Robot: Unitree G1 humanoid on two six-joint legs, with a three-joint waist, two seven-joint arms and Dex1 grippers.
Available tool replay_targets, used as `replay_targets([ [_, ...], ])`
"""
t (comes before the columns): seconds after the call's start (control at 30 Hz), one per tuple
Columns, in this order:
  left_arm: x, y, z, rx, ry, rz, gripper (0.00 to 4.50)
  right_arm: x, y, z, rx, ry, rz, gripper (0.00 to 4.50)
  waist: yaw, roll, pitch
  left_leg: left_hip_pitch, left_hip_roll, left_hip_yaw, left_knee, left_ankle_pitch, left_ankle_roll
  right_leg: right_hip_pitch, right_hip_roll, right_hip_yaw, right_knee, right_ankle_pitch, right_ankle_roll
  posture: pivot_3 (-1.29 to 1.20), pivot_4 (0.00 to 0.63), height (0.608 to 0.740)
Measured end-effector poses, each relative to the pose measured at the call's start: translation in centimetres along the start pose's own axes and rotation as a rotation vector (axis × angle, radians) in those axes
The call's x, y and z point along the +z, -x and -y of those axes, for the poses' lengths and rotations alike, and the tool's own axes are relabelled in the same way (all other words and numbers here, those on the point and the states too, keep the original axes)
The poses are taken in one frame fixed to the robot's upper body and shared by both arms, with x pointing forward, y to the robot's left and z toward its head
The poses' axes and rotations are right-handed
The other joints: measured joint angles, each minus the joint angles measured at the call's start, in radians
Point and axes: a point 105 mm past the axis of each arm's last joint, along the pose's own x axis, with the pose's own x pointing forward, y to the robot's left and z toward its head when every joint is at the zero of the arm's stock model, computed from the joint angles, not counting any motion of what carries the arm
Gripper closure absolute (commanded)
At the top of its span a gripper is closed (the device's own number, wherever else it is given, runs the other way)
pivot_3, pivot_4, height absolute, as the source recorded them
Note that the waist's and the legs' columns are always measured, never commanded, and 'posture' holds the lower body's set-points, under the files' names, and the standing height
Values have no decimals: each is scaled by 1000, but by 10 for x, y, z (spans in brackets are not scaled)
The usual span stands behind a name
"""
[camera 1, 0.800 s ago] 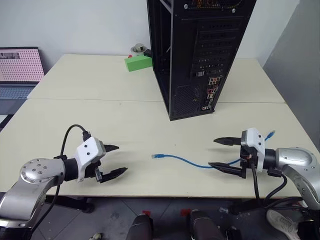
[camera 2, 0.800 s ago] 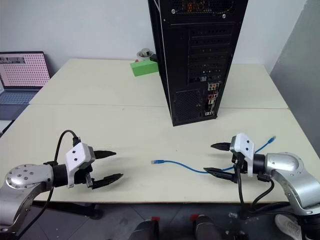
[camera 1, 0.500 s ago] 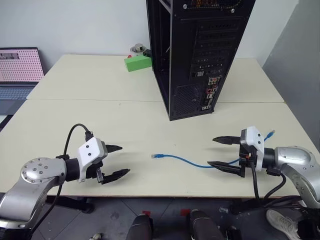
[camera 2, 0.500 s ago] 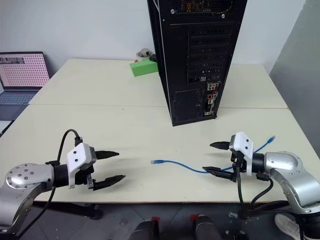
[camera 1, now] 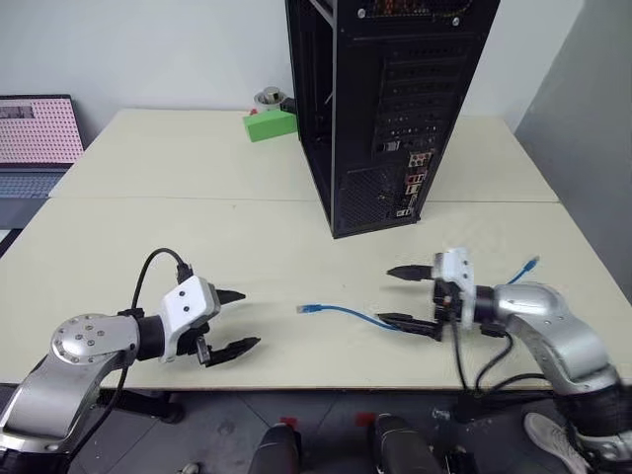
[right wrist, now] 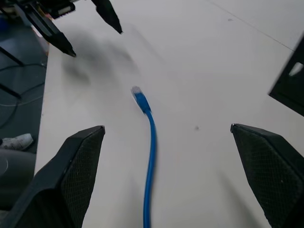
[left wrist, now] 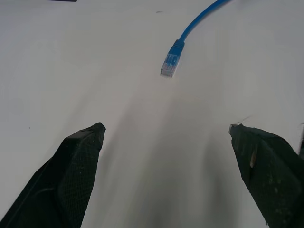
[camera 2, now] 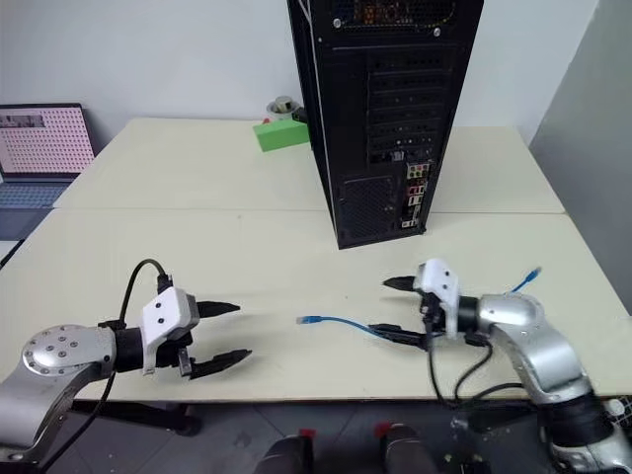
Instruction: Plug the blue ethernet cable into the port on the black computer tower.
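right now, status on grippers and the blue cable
Left gripper open, empty. Right gripper open, straddling the blue ethernet cable, not gripping. Cable flat on table, unplugged. Black computer tower beyond, path unobstructed.

So what's different: our right gripper (camera 1: 403, 297) slides in along the blue ethernet cable (camera 1: 346, 314) toward the middle of the table (camera 1: 148, 227). It was out near the right edge before; now it sits a good bit closer to the plug end, jaws wide and straddling the cord. Our left gripper (camera 1: 240, 320) creeps slightly toward that same plug too, fingers spread. The whole view also shifts a touch, so that's our head moving, not the stuff on the table.
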Motion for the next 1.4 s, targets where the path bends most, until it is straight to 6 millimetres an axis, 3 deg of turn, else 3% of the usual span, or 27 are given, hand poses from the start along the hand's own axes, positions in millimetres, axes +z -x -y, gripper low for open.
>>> replay_targets([
  [0.13, 0, -1, 0, -3, -9, -2, 28, -11, -33, -2, 34, -17, -9, 0, 0, 0, 0, -1, 0, 0, 0, 0, 0, -1, 0, 0, 0, 0, 0, 0, 150, 740],
  [0.37, -4, -5, 3, -15, -17, -7, 28, -29, -61, -6, 83, 19, -65, 0, 2, 0, 0, 0, 0, 0, 0, 0, 0, -1, 0, 0, 1, 0, 0, 0, 150, 740],
  [0.5, -4, -6, 4, -14, -19, 4, 0, -40, -63, -3, 91, 41, -106, 654, 1, 0, 0, 0, 0, 0, 0, 0, 0, -1, 0, 0, 2, 0, 0, 0, 150, 740],
  [1.0, -7, -16, 4, -30, -16, 20, 0, -38, -71, 0, 101, 124, -128, 4353, 1, 0, 0, 1, 0, 0, 0, 0, 0, 0, 0, 0, 3, 0, 0, 0, 150, 740],
  [1.2, 1, -32, 3, -52, -22, 59, 0, -36, -68, 3, 91, 158, -151, 4434, 4, 0, 0, 1, 0, 0, 1, 0, 0, 0, 0, 0, 4, 1, 1, 0, 150, 740],
  [1.4, 14, -53, 0, -89, -55, 107, 0, -29, -52, 7, 61, 188, -209, 4434, 5, 0, 0, 1, -1, -1, 1, 0, 0, 0, 0, 0, 3, 3, 5, 0, 150, 740],
])
